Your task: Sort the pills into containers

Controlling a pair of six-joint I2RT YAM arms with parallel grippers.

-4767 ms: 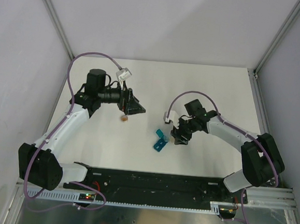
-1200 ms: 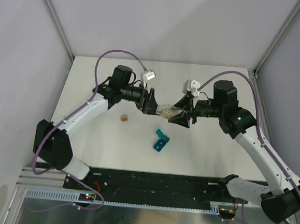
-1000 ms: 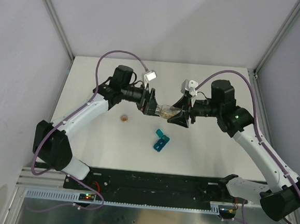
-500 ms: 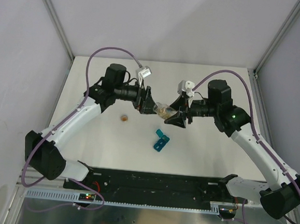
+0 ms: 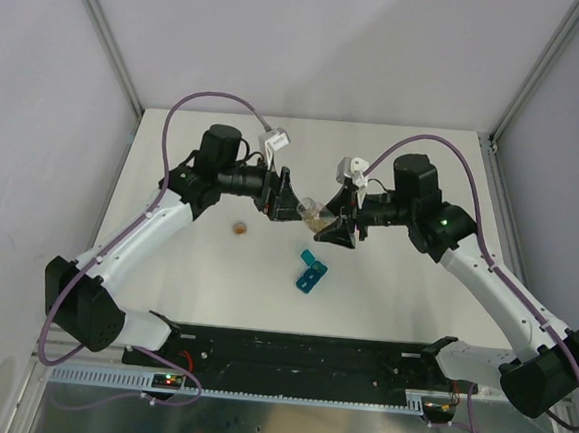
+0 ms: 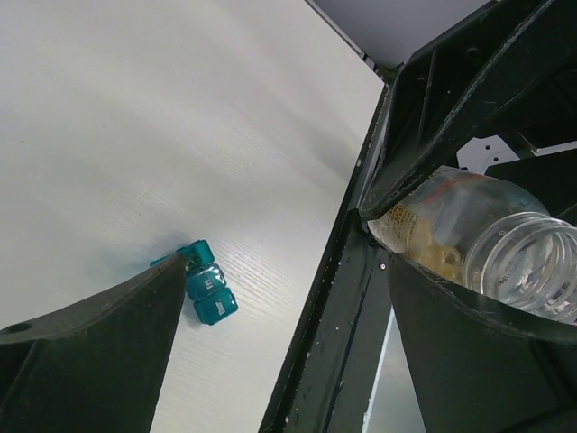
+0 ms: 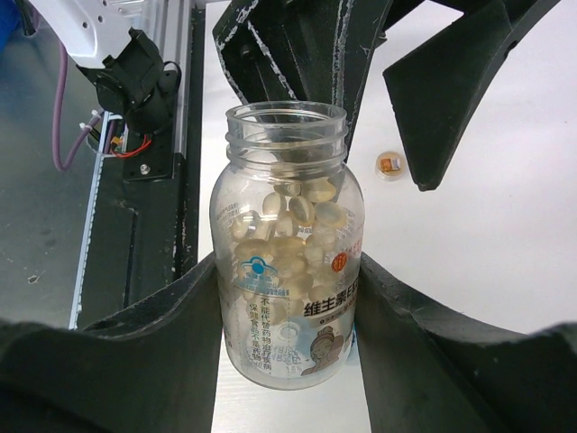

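My right gripper [image 7: 288, 262] is shut on a clear pill bottle [image 7: 287, 271] with no cap, its mouth toward the left arm and pale pills [image 7: 297, 225] inside. From above, the bottle [image 5: 315, 215] hangs over the table between the right gripper [image 5: 337, 227] and the left gripper [image 5: 287, 202]. The left gripper [image 6: 284, 271] is open, with nothing between its fingers, and the bottle's mouth [image 6: 523, 262] is just past its right finger. The teal containers [image 5: 310, 271] lie on the table below; in the left wrist view one container shows an open lid.
A small orange-tan cap [image 5: 239, 229] lies on the white table [image 5: 387, 163] left of the containers, also seen as the cap [image 7: 390, 165] in the right wrist view. A black rail [image 5: 299, 353] runs along the near edge. Grey walls enclose the table.
The left gripper has moved to the right, toward the bottle's mouth. The right gripper has shifted slightly left with the bottle. The containers and cap have not moved.
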